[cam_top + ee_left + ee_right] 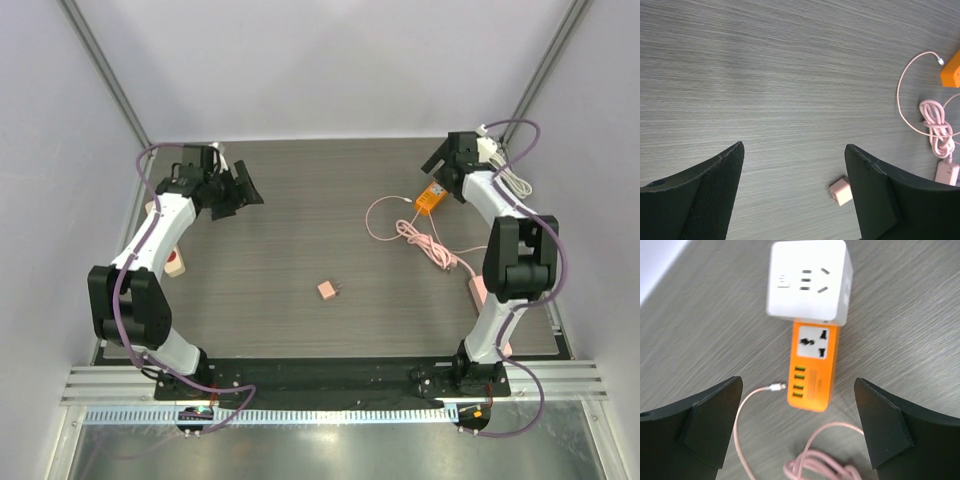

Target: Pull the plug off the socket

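Note:
An orange socket strip (429, 201) lies flat at the back right, also in the right wrist view (812, 367) and the left wrist view (951, 70). A white cube socket (807, 280) sits against its far end. A pink cable (405, 228) lies coiled on the table, and its metal connector (776, 387) lies loose beside the strip's USB ports. A small pink cube plug (328, 290) lies alone mid-table, also in the left wrist view (841, 190). My right gripper (437, 177) (799, 385) is open above the orange strip, holding nothing. My left gripper (243, 200) (795, 146) is open and empty at the back left.
A pink adapter (946, 172) sits at the cable's other end, near the right arm's base. A white cable (515, 180) lies by the right wrist. A pink and red object (176, 262) lies under the left arm at the table's left edge.

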{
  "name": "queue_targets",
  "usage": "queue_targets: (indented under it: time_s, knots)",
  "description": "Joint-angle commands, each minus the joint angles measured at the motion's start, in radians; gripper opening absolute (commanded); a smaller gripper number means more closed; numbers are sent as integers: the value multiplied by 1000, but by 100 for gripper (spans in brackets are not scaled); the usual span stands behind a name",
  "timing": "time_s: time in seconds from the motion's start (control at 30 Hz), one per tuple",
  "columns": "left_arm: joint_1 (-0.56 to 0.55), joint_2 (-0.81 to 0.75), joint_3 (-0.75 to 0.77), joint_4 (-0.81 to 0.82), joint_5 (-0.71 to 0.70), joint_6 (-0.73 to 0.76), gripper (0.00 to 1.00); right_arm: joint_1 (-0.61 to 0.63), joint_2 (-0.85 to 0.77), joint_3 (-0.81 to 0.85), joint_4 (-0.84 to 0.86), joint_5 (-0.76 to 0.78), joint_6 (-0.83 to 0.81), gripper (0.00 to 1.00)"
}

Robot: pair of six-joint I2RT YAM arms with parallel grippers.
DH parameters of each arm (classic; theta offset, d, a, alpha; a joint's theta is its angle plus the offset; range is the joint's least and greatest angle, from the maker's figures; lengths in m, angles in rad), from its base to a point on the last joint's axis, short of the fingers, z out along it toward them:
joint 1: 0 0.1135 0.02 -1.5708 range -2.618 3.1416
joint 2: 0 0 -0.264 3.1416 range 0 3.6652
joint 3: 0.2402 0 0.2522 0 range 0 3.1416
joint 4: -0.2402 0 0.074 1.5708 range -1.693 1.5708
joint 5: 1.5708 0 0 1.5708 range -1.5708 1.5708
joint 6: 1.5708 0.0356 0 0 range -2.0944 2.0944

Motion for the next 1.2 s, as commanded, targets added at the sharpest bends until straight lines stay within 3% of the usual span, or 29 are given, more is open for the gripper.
queue_targets:
  time_s: [0.0, 0.2, 0.5, 0.7, 0.8, 0.9, 0.93, 1.0, 1.13, 1.17]
  knots:
    - [1, -26, -7, 47, 64, -18, 82, 21, 77, 58, -10, 132, 86, 99]
    - [-28, -43, -16, 61, 117, -39, 81, 80, 160, 48, 90, 298, 89, 100]
    - [-37, -78, -37, 89, 101, -47, 80, 78, 278, 81, 166, 315, -9, 98]
    - [-36, -64, -40, 83, 70, -33, 79, 54, 321, 81, 183, 222, -6, 89]
    - [-36, -60, -37, 79, 73, -32, 78, 52, 342, 94, 196, 209, -55, 68]
    - [-36, -58, -37, 83, 72, -30, 78, 52, 356, 98, 211, 174, -84, 56]
    - [-36, -54, -37, 81, 73, -30, 78, 51, 358, 101, 217, 135, -95, 44]
    - [-36, -46, -36, 79, 73, -30, 78, 52, 368, 109, 222, 116, -109, 35]
    - [-37, -29, -34, 79, 87, -29, 75, 52, 359, 111, 255, 55, -153, 2]
    - [-36, -28, -34, 79, 87, -29, 75, 54, 355, 107, 266, 41, -162, 1]
